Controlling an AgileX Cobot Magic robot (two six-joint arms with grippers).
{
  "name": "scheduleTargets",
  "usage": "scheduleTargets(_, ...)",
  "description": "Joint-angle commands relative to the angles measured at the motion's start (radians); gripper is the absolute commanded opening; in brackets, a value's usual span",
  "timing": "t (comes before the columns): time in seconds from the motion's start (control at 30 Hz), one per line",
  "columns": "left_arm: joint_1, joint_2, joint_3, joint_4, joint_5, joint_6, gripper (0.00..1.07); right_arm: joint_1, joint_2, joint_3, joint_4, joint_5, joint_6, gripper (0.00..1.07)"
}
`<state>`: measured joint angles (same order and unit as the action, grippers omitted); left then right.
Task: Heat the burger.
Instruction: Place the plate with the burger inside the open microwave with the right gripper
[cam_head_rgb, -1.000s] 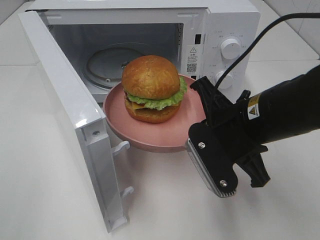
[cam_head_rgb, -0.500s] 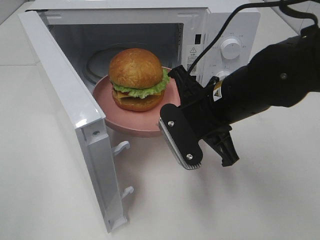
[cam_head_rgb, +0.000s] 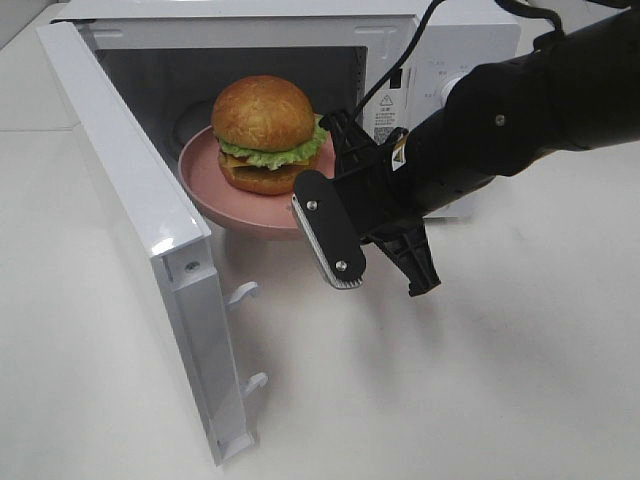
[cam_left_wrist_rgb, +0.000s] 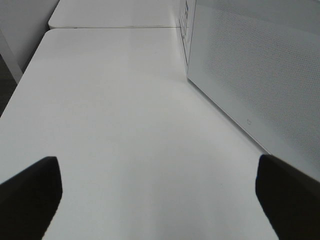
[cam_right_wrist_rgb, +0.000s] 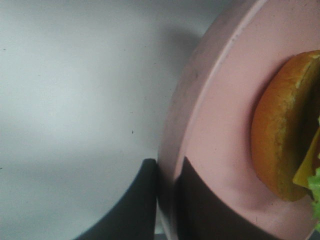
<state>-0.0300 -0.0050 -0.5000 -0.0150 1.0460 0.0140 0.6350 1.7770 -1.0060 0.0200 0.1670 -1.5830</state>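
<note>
The burger (cam_head_rgb: 262, 130), with golden bun, green lettuce and yellow cheese, stands on a round pink plate (cam_head_rgb: 210, 190). The plate is held partly inside the open microwave (cam_head_rgb: 440, 40), above the cavity floor. My right gripper (cam_head_rgb: 335, 152) is shut on the plate's right rim. In the right wrist view its two fingers (cam_right_wrist_rgb: 142, 205) pinch the plate's rim (cam_right_wrist_rgb: 220, 100), with the burger (cam_right_wrist_rgb: 280, 130) just beyond. My left gripper (cam_left_wrist_rgb: 157, 200) is open and empty over the bare table; it is out of the exterior view.
The microwave door (cam_head_rgb: 140, 230) stands swung open to the left and towards the front; it also shows in the left wrist view (cam_left_wrist_rgb: 250, 75). The right arm (cam_head_rgb: 520, 120) covers the microwave's control panel. White table (cam_head_rgb: 450, 400) lies all round.
My right gripper has carried the plate with the burger to the left and deeper into the microwave cavity. The arm now covers the knobs.
</note>
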Motion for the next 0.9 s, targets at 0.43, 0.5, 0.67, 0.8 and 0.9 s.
scheduleTargets(0.43, 0.003, -0.021, 0.004, -0.004, -0.009, 0.001, 0.98, -0.017, 0.093, -0.138, -0.002, -0.048, 0.061, 0.00)
scheduleTargets(0.5, 0.003, -0.021, 0.004, -0.004, -0.009, 0.001, 0.98, -0.017, 0.112, -0.169, -0.002, -0.035, 0.063, 0.00)
scheduleTargets(0.67, 0.003, -0.021, 0.004, -0.004, -0.009, 0.002, 0.98, -0.017, 0.134, -0.212, -0.002, -0.030, 0.074, 0.00)
scheduleTargets(0.8, 0.003, -0.021, 0.004, -0.004, -0.009, 0.002, 0.98, -0.017, 0.148, -0.245, -0.002, -0.030, 0.074, 0.00)
scheduleTargets(0.9, 0.003, -0.021, 0.004, -0.004, -0.009, 0.002, 0.98, -0.017, 0.154, -0.246, -0.002, -0.038, 0.073, 0.00)
